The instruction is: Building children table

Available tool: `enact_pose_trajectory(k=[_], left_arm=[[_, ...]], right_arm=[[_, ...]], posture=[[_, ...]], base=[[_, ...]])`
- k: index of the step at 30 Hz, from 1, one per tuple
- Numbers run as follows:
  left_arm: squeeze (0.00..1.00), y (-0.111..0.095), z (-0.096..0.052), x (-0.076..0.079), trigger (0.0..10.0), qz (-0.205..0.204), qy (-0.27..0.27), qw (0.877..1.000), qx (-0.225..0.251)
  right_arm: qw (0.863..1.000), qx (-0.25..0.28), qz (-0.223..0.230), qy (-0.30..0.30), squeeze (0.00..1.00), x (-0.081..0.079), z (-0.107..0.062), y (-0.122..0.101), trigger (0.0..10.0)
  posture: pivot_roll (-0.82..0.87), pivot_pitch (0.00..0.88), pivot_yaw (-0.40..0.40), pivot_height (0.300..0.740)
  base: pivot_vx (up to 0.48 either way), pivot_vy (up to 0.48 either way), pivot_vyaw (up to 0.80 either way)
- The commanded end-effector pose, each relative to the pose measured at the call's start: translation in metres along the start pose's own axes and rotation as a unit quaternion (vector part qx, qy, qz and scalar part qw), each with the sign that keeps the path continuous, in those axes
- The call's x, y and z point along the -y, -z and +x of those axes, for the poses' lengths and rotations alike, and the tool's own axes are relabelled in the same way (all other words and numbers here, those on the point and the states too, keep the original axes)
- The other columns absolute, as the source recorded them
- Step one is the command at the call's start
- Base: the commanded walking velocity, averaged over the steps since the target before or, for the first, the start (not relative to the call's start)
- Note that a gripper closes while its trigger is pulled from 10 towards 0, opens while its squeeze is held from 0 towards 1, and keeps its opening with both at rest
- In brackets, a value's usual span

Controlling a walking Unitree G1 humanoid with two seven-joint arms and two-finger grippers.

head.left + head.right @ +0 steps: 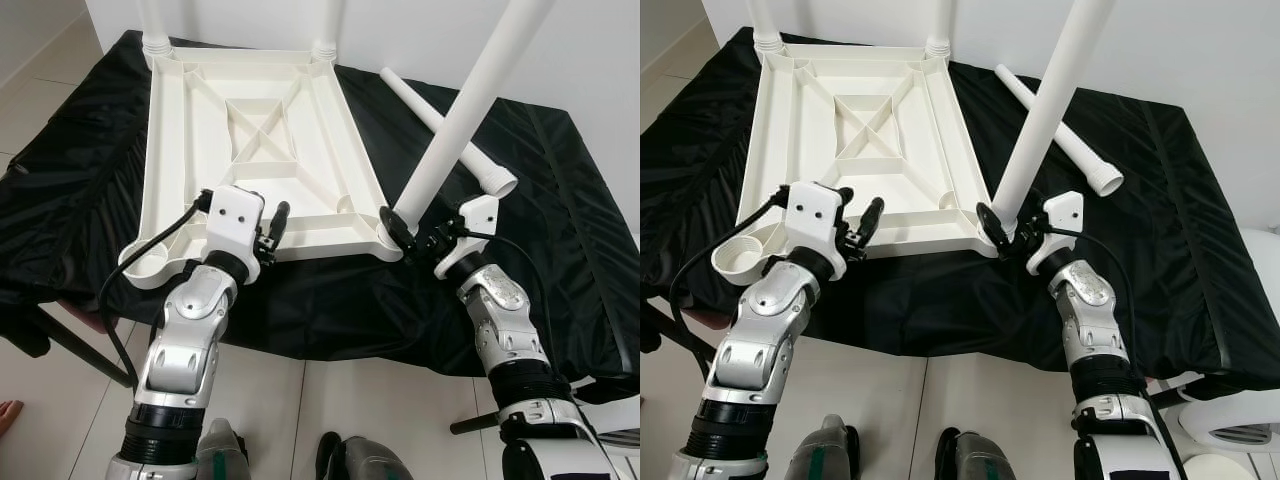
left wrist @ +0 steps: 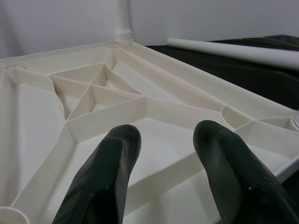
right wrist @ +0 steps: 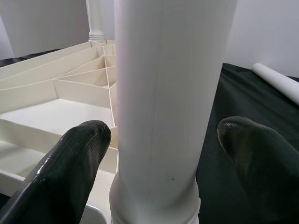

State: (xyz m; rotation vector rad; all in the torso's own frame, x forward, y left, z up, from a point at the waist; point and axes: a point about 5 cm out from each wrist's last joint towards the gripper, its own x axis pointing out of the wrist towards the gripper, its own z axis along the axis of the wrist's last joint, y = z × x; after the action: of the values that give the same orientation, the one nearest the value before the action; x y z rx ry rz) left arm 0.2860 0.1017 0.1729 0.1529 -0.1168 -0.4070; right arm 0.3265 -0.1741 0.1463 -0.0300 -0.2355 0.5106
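Tabletop point(image 1: 260, 150): I see it upside down on the black-draped worktop point(image 1: 560, 200), two legs fitted at its far corners. Leg point(image 1: 470, 110): tilted, its foot at the near right corner socket, between my right gripper's point(image 1: 410, 238) jaws, which are spread around it. Spare leg point(image 1: 440, 125): lying beside. Left gripper point(image 1: 272, 232): jaws parted, empty, over the near edge.

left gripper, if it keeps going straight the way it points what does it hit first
Probably the ribbed underside of the upturned table top: the open left gripper points low across it, so a raised rib likely comes first. Depth is unclear.
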Motion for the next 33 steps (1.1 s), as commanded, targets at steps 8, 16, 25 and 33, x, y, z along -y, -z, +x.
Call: enact_pose_trajectory(k=[8, 16, 25, 33], left_arm=[[0.0, 0.007, 0.003, 0.036, 10.0, 0.046, 0.147, 0.988, -0.015], [0.0, 0.008, 0.014, 0.044, 10.0, 0.073, 0.189, 0.979, -0.016], [0.0, 0.011, 0.018, 0.049, 10.0, 0.093, 0.209, 0.973, -0.021], [1.0, 0.013, 0.025, 0.053, 10.0, 0.096, 0.228, 0.968, -0.03]], right_arm=[[1.0, -0.006, 0.001, 0.004, 0.0, 0.002, -0.002, 0.001, 10.0], [1.0, -0.004, 0.001, 0.008, 0.0, 0.002, -0.001, 0.0, 10.0], [1.0, -0.003, 0.001, 0.01, 0.0, 0.002, -0.001, 0.0, 10.0], [1.0, -0.002, 0.0, 0.011, 0.0, 0.003, -0.001, -0.001, 10.0]], posture=[[0.06, 0.069, -0.1, 0.74], [0.05, 0.067, -0.09, 0.74], [0.05, 0.066, -0.09, 0.74], [0.04, 0.065, -0.091, 0.74]], base=[[0.0, 0.0, 0.0], [0.0, 0.0, 0.0], [0.0, 0.0, 0.0], [0.0, 0.0, 0.0]])
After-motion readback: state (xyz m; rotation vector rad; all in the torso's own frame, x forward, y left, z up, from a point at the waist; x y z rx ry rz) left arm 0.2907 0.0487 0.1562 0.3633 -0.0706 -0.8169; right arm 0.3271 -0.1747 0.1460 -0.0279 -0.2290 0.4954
